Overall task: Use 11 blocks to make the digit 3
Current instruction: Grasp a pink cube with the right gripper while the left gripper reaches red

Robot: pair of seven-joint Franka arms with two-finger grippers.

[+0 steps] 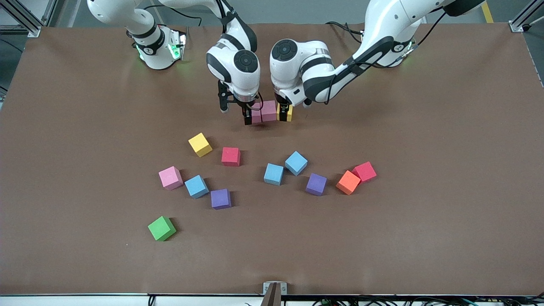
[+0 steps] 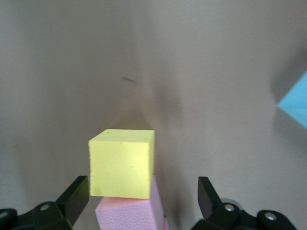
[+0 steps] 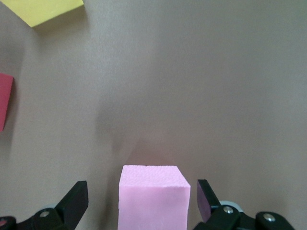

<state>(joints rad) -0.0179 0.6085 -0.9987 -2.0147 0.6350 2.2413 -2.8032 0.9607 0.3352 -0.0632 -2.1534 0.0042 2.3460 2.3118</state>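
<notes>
Both jaws stand wide: left gripper (image 1: 284, 113) around the yellow cube (image 2: 122, 163), right gripper (image 1: 247, 111) around a pink cube (image 3: 153, 196). The foam looks light and soft; take opposite flat sides.

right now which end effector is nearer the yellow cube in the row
Left. The left end effector is open around the yellow cube at the row's end. The right end effector is open around a pink cube at the opposite end.

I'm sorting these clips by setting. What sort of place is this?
Probably a robotics lab: two white arms mounted on a brown-covered table, aluminium frame posts at its corners, and loose foam cubes such as the green cube.
</notes>
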